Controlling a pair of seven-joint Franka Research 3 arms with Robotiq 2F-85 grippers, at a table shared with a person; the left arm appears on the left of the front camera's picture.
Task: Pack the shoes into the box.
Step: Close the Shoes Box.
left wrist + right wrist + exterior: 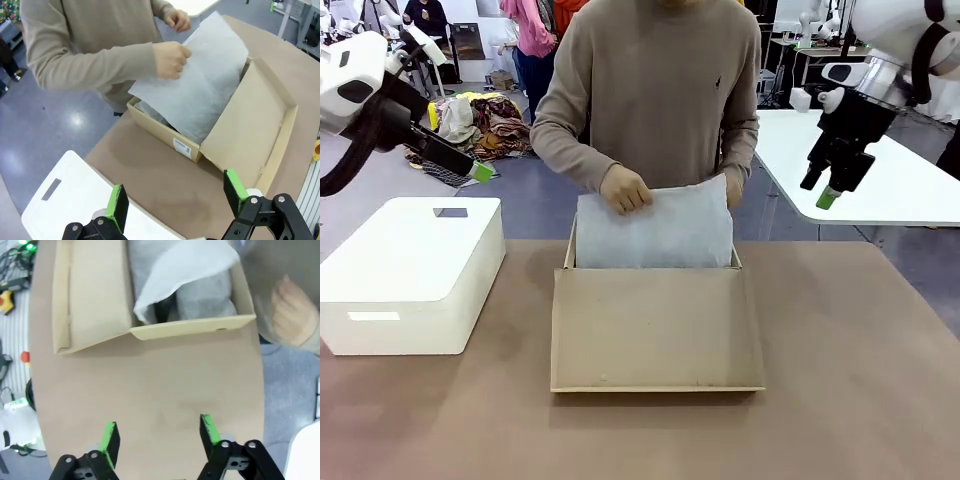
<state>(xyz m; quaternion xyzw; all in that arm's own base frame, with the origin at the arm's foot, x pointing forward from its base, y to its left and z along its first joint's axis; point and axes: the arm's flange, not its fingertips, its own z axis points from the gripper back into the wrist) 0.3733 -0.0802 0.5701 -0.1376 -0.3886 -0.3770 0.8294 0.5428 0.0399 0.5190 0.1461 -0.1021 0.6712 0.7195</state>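
— Where is the box?
— The box (165, 132) sits mid-worktop (860, 350), at the person's edge. Its lid (655, 325) lies folded out flat toward me.
— And the shoes?
— I can't make them out. A sheet of white tissue paper (655, 230) stands up out of the box. The person pinches its top edge with one hand (625, 188), and the other hand (177, 20) is at the sheet's far corner. From my right wrist, something dark shows in a gap under the paper, but I can't tell whether it is a shoe.
— Your end effectors?
— My left end effector (177, 197) is spread wide and holds nothing. It is raised on my left, with the white plastic box (410, 270) below it. My right end effector (159, 432) is also spread and empty. It hangs over bare worktop to the right of the cardboard box, well apart from it.
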